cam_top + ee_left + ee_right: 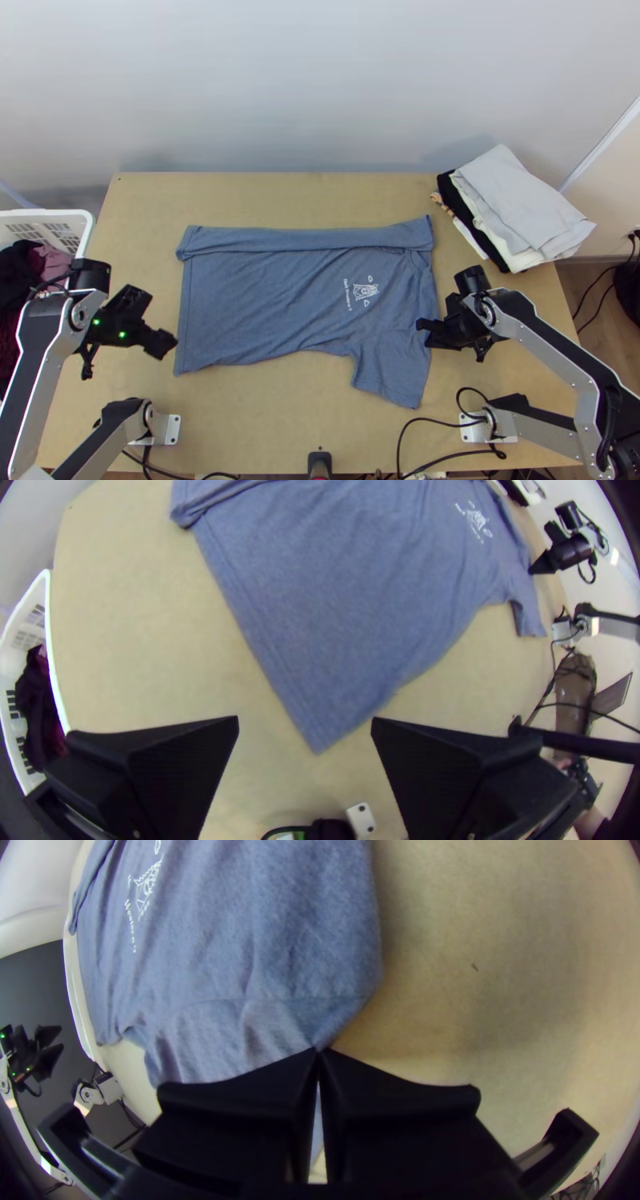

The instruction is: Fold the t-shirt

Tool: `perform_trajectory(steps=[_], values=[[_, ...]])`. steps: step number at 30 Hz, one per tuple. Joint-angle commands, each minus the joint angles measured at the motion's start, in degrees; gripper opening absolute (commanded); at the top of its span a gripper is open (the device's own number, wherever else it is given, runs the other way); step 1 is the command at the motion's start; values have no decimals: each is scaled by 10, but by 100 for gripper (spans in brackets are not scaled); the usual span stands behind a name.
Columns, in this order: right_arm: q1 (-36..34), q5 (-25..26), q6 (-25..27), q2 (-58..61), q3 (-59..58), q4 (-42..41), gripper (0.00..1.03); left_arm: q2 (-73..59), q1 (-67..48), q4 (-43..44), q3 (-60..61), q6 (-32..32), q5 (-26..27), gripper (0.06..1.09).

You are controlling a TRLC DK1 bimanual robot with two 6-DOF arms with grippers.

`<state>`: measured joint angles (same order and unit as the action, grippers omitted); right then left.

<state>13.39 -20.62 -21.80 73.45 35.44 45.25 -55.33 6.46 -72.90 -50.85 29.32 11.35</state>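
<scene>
Second side fold apparently being set up: t-shirt [264, 300] lies mid-table, 12-o'clock side folded in, right gripper [319, 1051] clamping its edge near 3 o'clock; left gripper [305, 721] (spread, empty) should next take the 8-o'clock hem corner [185, 366].

The t-shirt [264, 300] lies on the table [256, 416], a basket [50, 214] at left, a cloth pile [520, 208] at back right.

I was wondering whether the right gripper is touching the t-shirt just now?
Touching. The right wrist view shows the right gripper with its fingertips shut on the edge of the t-shirt, the cloth drawing to a point there.
</scene>
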Motion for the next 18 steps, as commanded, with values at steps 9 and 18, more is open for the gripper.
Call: perform_trajectory(steps=[9, 18], values=[[1, -3, 10, -7, -17, -1, 3, -6, -65, -23, 93, 66, -48, 61], [3, -2, 10, -8, -14, -1, 3, -54, -92, 35, 128, 47, -76, 81]])
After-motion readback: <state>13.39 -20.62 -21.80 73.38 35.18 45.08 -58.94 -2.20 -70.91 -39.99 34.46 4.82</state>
